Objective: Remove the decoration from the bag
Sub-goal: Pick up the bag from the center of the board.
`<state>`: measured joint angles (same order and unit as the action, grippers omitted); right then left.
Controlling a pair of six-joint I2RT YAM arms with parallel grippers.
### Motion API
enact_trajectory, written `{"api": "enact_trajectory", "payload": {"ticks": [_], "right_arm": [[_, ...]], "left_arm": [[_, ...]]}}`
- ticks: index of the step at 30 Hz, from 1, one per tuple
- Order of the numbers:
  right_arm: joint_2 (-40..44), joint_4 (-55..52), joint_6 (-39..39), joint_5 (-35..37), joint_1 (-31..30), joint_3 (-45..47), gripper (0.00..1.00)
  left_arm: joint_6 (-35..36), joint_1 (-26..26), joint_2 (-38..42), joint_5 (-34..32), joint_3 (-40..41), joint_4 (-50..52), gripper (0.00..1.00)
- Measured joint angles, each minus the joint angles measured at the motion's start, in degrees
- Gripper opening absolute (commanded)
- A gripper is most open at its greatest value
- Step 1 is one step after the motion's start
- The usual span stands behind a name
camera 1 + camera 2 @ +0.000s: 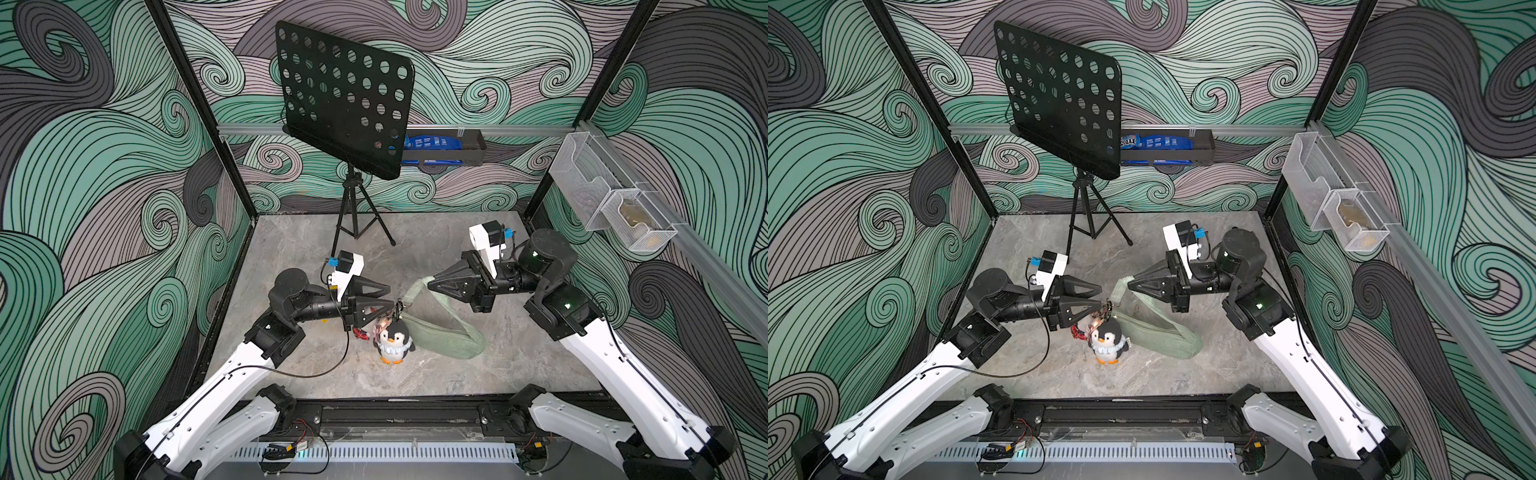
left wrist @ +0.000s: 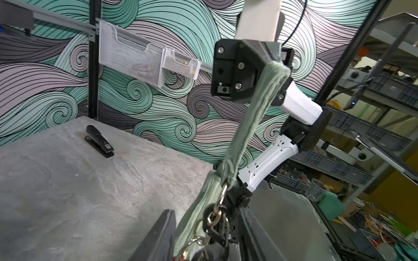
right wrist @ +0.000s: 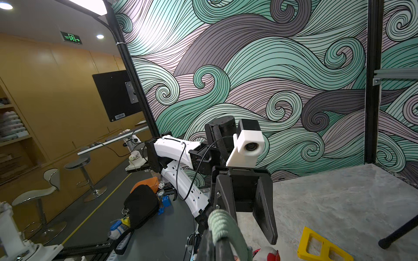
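A robotics lab: wave-patterned booth walls (image 1: pixel 104 208), crate-stacked shelving (image 2: pixel 373 126) and bar stools (image 3: pixel 78 163) beyond.

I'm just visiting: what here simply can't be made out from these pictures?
- Clasp joining penguin charm to bag: too small in both top views; partly cut off and blurred at the left wrist view's edge.
- Red charm: mostly behind the left gripper in both top views.
- Mesh baskets, contents: too small in both top views.

bag (image 1: pixel 444 338) 1 | penguin plush (image 1: pixel 394 343) 1 | music stand (image 1: pixel 345 95) 1 | stapler (image 2: pixel 99 141) 1 | arms (image 1: pixel 232 386) 2
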<state>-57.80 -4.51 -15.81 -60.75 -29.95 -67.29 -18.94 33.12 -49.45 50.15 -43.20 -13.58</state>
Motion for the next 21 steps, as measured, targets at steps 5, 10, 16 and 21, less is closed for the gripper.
{"api": "enact_trajectory", "payload": {"ticks": [5,10,16,21], "right_arm": [[0.39,2.01,-1.36,-1.53,-0.04,0.2,0.0],[0.48,2.89,-1.99,-2.71,-0.04,0.2,0.0],[0.59,2.84,-2.58,-2.86,-0.04,0.2,0.0],[1.36,3.08,-3.08,-3.02,-0.04,0.2,0.0]], "left_arm": [[0.55,1.75,-1.77,1.42,0.0,-2.36,0.4],[1.07,3.13,-3.43,1.73,-0.11,-3.41,0.38],[1.6,5.14,-5.46,1.77,-1.18,-4.46,0.38],[1.95,6.45,-5.62,1.86,-2.01,-4.61,0.36]]}}
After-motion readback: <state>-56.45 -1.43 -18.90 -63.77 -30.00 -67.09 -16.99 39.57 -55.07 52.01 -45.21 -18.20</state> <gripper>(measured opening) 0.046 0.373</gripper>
